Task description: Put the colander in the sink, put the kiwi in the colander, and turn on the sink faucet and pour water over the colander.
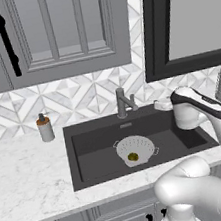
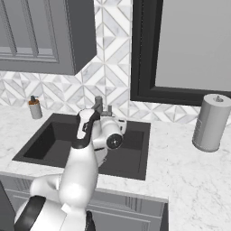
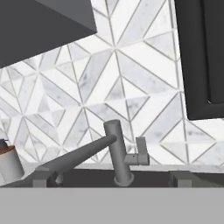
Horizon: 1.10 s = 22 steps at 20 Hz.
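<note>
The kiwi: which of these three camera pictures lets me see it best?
The left base view. There the kiwi lies as a small olive spot inside the white colander in the sink, unobstructed. In the right base view the arm covers that part of the basin, and the hand view looks at the sink faucet instead.

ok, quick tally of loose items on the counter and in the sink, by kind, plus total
Colander, in the sink: 1
Kiwi, in the colander: 1
Soap bottle, on the counter left of the sink: 1
Paper towel roll, on the counter right of the sink: 1
Total: 4
</note>
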Motion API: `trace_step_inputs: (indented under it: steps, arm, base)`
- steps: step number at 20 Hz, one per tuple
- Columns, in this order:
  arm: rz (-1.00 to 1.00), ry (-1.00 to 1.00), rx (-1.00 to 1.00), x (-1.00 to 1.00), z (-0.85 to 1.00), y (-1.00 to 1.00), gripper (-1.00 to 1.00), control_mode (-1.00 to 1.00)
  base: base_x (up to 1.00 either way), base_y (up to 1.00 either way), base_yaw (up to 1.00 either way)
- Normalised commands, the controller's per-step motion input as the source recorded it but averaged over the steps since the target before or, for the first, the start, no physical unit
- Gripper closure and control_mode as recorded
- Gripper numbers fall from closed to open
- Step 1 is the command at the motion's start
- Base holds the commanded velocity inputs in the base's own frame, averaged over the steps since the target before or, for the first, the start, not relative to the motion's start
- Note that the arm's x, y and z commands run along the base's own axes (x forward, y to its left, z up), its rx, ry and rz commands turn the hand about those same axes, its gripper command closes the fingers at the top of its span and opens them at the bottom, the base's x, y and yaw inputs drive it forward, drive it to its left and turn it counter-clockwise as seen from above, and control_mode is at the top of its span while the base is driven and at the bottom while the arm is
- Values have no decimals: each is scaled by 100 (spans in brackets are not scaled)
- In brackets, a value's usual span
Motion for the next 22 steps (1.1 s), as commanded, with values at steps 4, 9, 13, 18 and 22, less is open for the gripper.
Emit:
trace_step_inputs:
  steps: [4,9,13,18,22]
  arm:
    - [0,0,3,20,0,-5,-100,-100]
    - [0,0,0,14,0,-10,-100,-100]
    - [0,0,0,13,0,-7,-100,-100]
    - [0,0,0,25,0,0,-100,-100]
    - [0,0,0,31,0,0,-100,-100]
  base:
    - [0,0,0]
    - [0,0,0]
    - [0,0,0]
    - [0,0,0]
    - [0,0,0]
